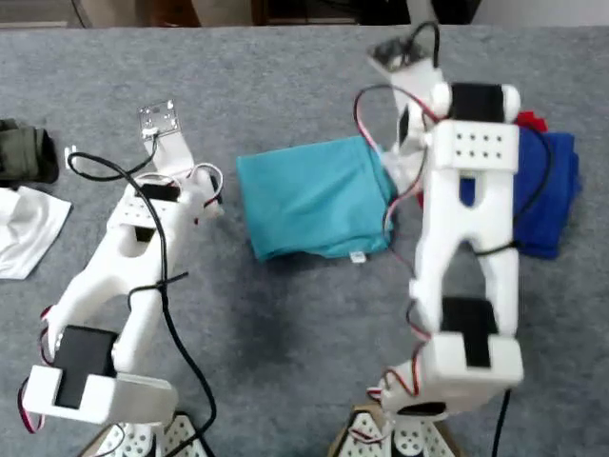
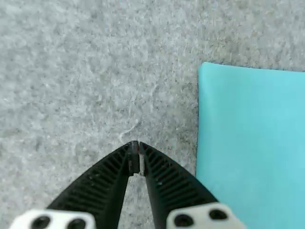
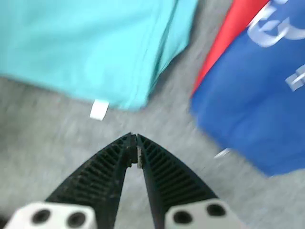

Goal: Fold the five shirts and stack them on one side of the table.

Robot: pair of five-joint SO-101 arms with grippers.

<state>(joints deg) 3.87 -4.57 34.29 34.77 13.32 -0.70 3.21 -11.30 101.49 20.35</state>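
Left fingers (image 2: 125, 160) pressed together tip to tip, gripping nothing, poised over bare grey counter (image 1: 285, 362). Just beside them, on the side toward the other arm: the straight folded edge of the teal shirt (image 2: 252, 152), near the tips but apart from them. Folded into a rough rectangle, lying flat on the counter between the two pairs of fingers.

Right fingers (image 3: 124, 152) likewise shut, tips meeting, nothing held. Below them, a strip of bare counter. To one side of those tips, the teal shirt's hem with a small white tag (image 3: 99, 109) sticking out just ahead of them. To the other side, a blue shirt (image 3: 257, 105), folded, with a red shirt (image 3: 228, 43) underneath, showing as a band along its far edge. Neither shirt touched by the tips.

Well apart from the left fingers, on the side away from the teal shirt: a white garment (image 1: 29, 224) spread loosely at the counter's edge and, just beyond it, a dark green garment (image 1: 27, 152) bunched in a heap.
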